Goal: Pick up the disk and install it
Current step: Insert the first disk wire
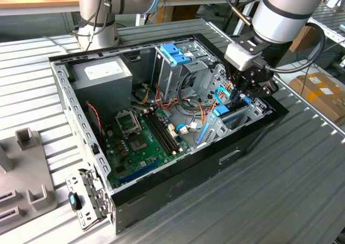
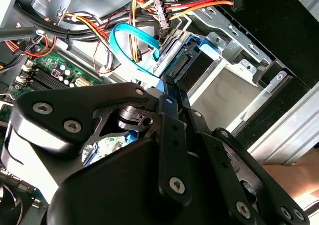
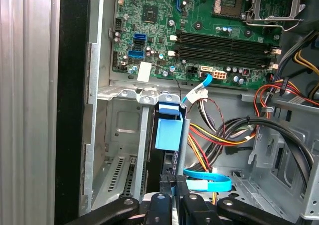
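The disk stands on edge in the metal drive bay at the front corner of the open computer case. Its blue plastic frame faces the first wrist view. In the second wrist view, the disk shows its black connector end inside the blue frame. In the exterior view, the disk is a dark edge between blue frame ends at the top of the bay. My gripper reaches down into the bay, with its two black fingers pressed against the disk's thin edge. The gripper hangs over the case's corner on the exterior view's right, and its fingers meet at the disk.
A blue flat cable and bundled coloured wires run right beside the disk. The green motherboard, grey power-supply box and tall cage with a blue top sit in the case. A grey fixture lies on the table at the exterior view's left.
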Controlling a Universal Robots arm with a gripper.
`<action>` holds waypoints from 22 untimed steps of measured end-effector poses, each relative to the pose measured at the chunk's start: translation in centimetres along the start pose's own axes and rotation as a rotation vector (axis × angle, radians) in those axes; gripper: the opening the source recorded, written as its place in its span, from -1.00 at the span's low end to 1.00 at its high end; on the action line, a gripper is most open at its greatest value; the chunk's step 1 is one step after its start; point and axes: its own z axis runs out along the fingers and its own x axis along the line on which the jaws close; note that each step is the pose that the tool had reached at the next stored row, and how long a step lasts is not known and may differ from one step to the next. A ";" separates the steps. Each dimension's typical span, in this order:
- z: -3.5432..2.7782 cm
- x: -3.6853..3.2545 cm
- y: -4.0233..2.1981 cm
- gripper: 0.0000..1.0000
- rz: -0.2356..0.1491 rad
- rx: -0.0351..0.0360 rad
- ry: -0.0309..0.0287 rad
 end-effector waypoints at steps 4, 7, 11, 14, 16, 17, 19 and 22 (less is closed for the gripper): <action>0.02 -0.13 -0.02 -0.68 0.000 0.0001 -0.0003; 0.02 -0.14 -0.01 -0.68 0.000 0.0000 -0.0001; 0.14 -0.14 0.00 -0.68 0.000 0.0000 -0.0001; 0.14 -0.14 0.00 -0.68 0.000 0.0000 -0.0001; 0.15 -0.14 0.01 -0.68 0.000 0.0000 -0.0002; 0.16 -0.14 0.00 -0.68 0.005 0.0001 0.0005; 0.17 -0.14 0.01 -0.68 0.021 0.0006 0.0027; 0.15 -0.13 0.01 -0.68 0.031 0.0008 0.0047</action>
